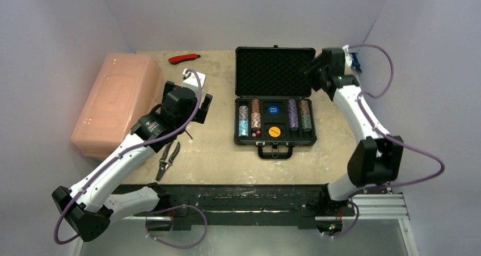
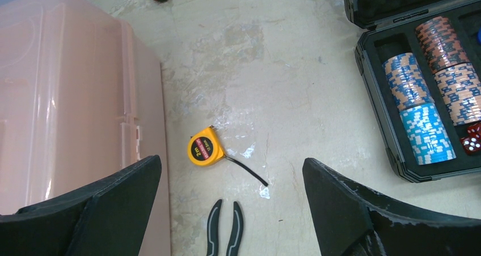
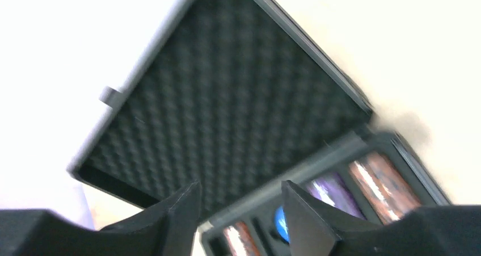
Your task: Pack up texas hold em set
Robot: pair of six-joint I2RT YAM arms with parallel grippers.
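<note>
The black briefcase [image 1: 275,144] lies open at the table's middle, its foam-lined lid [image 1: 274,68] laid back. Chip stacks [image 1: 256,116] fill its slots, with a blue disc [image 1: 274,109], a yellow disc [image 1: 274,131] and red dice [image 1: 255,134]. My right gripper [image 1: 311,73] hovers at the lid's right edge. The blurred right wrist view shows it [image 3: 239,189] open and empty above the foam [image 3: 227,91]. My left gripper [image 1: 189,100] is left of the case, wide open and empty [image 2: 231,164]. The case's left side [image 2: 391,148] and the dice [image 2: 472,139] show there too.
A large translucent pink box [image 1: 116,100] stands at the left [image 2: 68,97]. A yellow tape measure [image 2: 203,148] and black pliers [image 2: 225,233] lie under my left gripper; the pliers also show from above [image 1: 168,156]. A red knife [image 1: 184,58] lies at the back.
</note>
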